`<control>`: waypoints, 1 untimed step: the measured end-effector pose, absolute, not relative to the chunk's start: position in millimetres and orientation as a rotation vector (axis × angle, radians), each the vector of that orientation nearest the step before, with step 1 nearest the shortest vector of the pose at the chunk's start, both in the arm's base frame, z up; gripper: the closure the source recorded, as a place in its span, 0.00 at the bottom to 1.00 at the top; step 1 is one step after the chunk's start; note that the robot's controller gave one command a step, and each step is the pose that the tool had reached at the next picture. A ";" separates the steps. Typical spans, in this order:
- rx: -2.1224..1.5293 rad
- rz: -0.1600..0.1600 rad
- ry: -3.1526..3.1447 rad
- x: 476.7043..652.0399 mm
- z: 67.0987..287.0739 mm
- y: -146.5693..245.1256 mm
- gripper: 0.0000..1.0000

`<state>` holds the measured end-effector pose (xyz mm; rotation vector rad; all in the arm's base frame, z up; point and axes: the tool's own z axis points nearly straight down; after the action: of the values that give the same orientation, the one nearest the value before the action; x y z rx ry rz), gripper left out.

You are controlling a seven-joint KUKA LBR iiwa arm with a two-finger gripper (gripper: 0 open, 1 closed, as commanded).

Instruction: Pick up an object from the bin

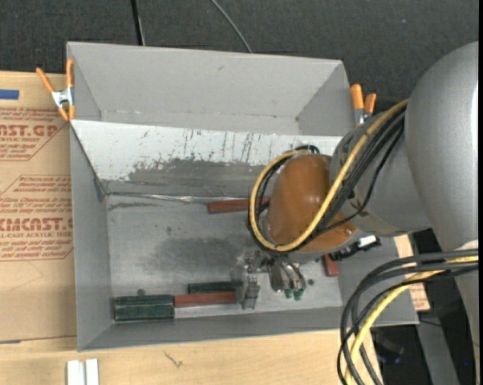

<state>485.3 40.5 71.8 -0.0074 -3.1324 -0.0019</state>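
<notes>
The arm comes in from the right and reaches down into the grey bin (161, 243). Its wrist carries an orange cover (299, 199) ringed by yellow and black cables (259, 195). Below the cover the gripper (270, 289) hangs close to the floor in the bin's near right part. Its jaws stand apart, with nothing visible between them.

The left jaw sits at the right end of a reddish-brown stick (208, 299). This stick lies flat along the near wall, its long axis running left to right across the view and its right tip pointing at the gripper. Whether the jaw touches it cannot be told. Just behind the stick, and parallel to it, lies a shorter dark green strip (211, 287), whose right end also reaches the left jaw.

To the left, in line with the stick and touching its left end, a dark green block (143, 308) rests in the near left corner, also lengthwise along the wall.

Farther back, well apart from these, a second reddish stick (228, 207) lies flat on the floor near the foot of the scratched back slope. It also points left to right, and its right end runs under the cables. A small red piece (331, 265) shows at the right side, partly under the arm.
</notes>
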 end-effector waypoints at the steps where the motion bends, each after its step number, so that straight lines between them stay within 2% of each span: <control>1: -0.008 -0.002 -3.132 485.3 71.8 40.5 1.00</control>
<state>485.3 40.5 71.8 -0.0076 -3.1324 -0.0021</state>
